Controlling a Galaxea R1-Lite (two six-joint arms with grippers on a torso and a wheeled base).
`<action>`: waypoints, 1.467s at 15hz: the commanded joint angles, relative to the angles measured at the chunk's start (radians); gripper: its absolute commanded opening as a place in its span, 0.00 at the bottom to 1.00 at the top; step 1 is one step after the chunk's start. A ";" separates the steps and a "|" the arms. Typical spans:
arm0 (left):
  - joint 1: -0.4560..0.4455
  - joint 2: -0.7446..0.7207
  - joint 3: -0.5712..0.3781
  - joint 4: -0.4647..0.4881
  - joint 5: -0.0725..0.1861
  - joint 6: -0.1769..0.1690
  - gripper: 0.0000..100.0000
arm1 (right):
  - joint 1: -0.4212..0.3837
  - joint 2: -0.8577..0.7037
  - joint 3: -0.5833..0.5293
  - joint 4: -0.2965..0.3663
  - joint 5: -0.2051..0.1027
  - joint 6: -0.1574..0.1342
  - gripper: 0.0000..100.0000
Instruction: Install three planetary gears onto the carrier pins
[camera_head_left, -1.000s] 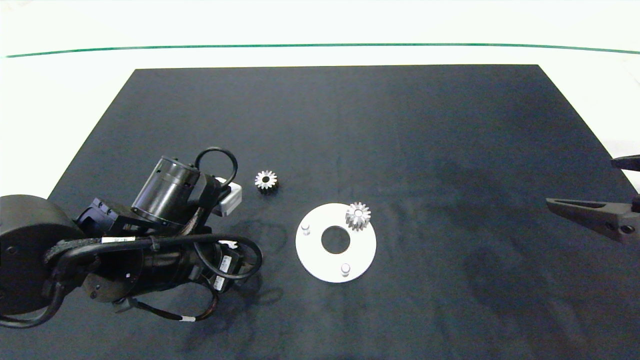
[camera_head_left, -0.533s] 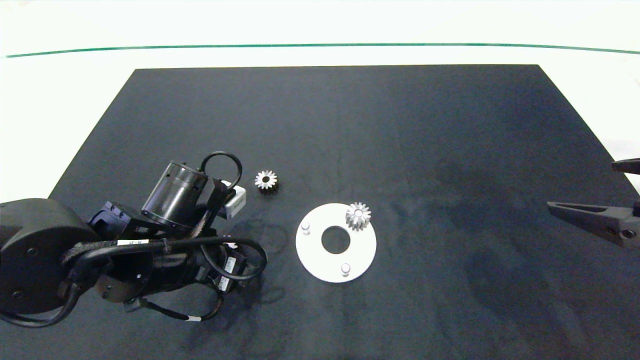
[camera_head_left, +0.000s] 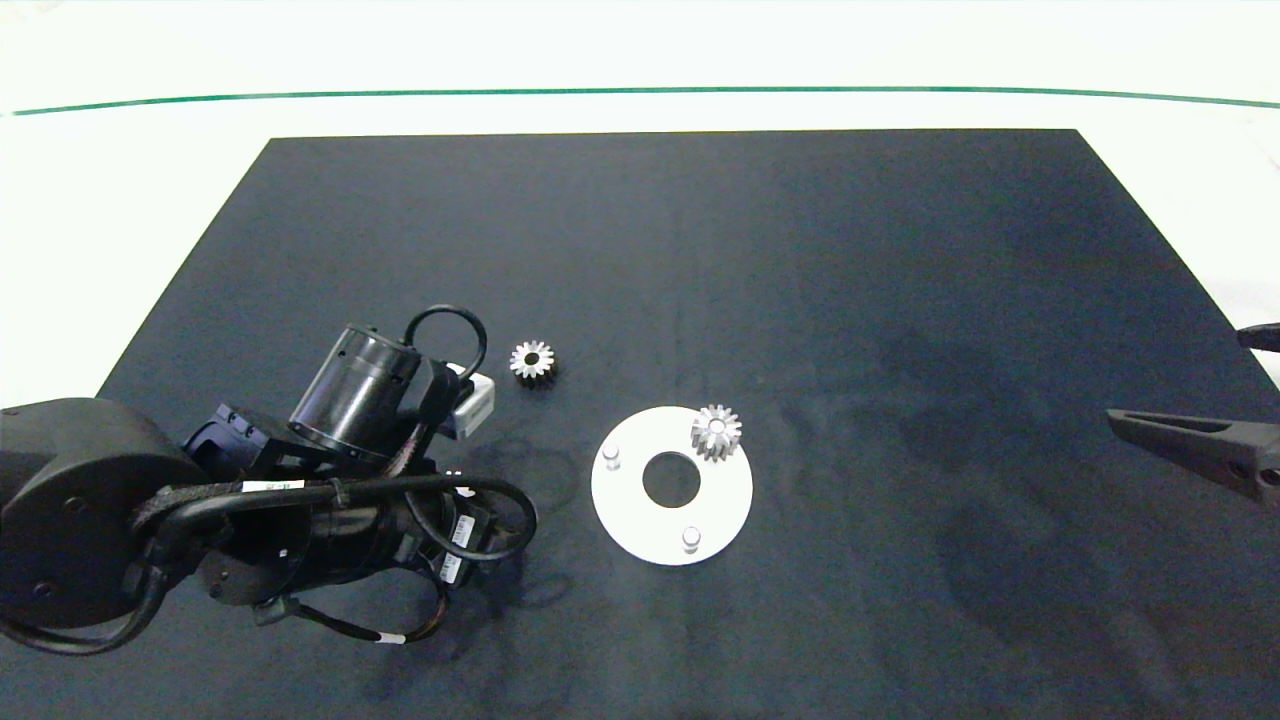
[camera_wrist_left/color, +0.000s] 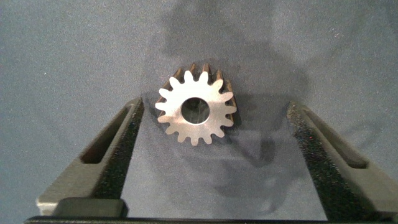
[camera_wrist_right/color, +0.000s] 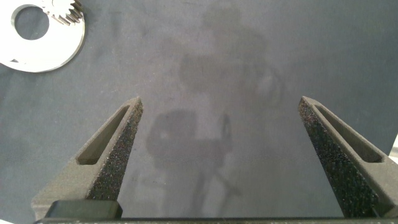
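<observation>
L hand (camera_wrist_left/color: 208, 155) open wide over the dark matte tabletop (camera_head_left: 800, 300), holding nothing; a small silvery toothed metal gear w/ round bore (camera_wrist_left/color: 196, 112) lies flat betw. its fingers, touching neither. Flat white round disc w/ big centre hole (camera_head_left: 625, 510) sits mid-tabletop: a 2nd gear (camera_head_left: 716, 431) on its far-right pin, 2 short silvery pins (camera_head_left: 690, 538) bare. 3rd gear (camera_head_left: 531, 360) lies loose beyond, just past L arm. R hand (camera_wrist_right/color: 217, 155) at right edge, fingers wide apart, empty.

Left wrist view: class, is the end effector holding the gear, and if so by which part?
Nothing is held. The left end effector is open, its fingers on either side of a gear lying flat on the mat, without touching its teeth.
</observation>
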 joint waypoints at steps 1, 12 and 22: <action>0.000 -0.002 -0.002 0.000 0.002 -0.001 0.87 | 0.000 -0.006 0.002 0.003 -0.003 0.000 1.00; -0.003 0.001 -0.008 -0.018 -0.001 -0.016 0.65 | -0.001 -0.048 0.025 0.004 -0.006 -0.002 1.00; -0.001 -0.013 -0.006 -0.018 0.001 -0.015 0.45 | 0.000 -0.032 0.028 0.003 0.003 0.000 1.00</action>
